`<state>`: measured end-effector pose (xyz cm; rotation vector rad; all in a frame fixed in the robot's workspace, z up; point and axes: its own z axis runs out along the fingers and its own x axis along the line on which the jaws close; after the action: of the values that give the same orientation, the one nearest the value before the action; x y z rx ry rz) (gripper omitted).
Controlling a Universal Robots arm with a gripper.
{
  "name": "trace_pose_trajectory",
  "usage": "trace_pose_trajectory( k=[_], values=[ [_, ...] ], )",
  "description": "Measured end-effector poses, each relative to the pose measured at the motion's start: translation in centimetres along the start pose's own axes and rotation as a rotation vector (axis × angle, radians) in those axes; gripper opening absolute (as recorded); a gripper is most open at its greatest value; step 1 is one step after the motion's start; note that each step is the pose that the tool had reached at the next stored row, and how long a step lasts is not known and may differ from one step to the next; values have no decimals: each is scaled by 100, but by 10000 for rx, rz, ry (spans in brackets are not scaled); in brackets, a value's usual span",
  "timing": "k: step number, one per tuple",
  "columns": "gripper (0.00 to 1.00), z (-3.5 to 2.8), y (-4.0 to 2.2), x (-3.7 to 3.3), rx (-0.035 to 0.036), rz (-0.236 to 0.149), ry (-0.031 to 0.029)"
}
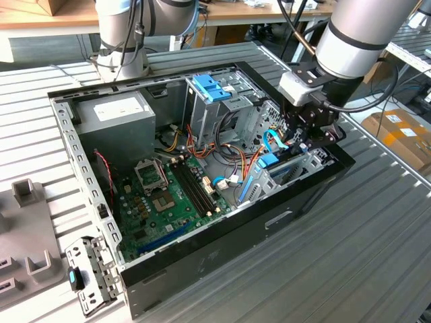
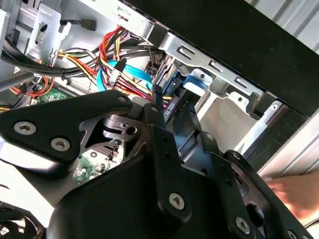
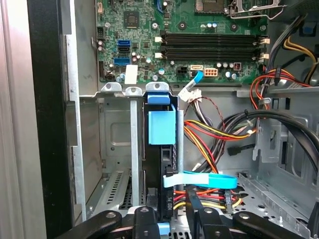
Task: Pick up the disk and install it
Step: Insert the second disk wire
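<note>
The open black desktop computer case (image 1: 222, 249) lies on the slatted grey metal table (image 1: 377, 235), green motherboard (image 1: 168, 202) exposed. The black gripper (image 1: 304, 138) is down at the case's corner on the exterior view's right, fingers (image 3: 144, 221) part open around the grey metal disk with light-blue plastic carrier (image 3: 162, 149), standing on edge in its bay slot.

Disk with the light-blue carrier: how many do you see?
1. The disk stands on edge in the bay beside the motherboard, right at the gripper. The tall cage could hide others.
</note>
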<state>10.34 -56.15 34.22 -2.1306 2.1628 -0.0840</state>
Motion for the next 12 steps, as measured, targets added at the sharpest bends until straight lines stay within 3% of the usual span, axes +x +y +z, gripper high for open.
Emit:
trace_pose_trajectory(
  k=[5, 12],
  values=[
    [36, -104, -12, -3, 0, 0, -1],
    [36, -123, -14, -4, -14, 0, -1]
  ],
)
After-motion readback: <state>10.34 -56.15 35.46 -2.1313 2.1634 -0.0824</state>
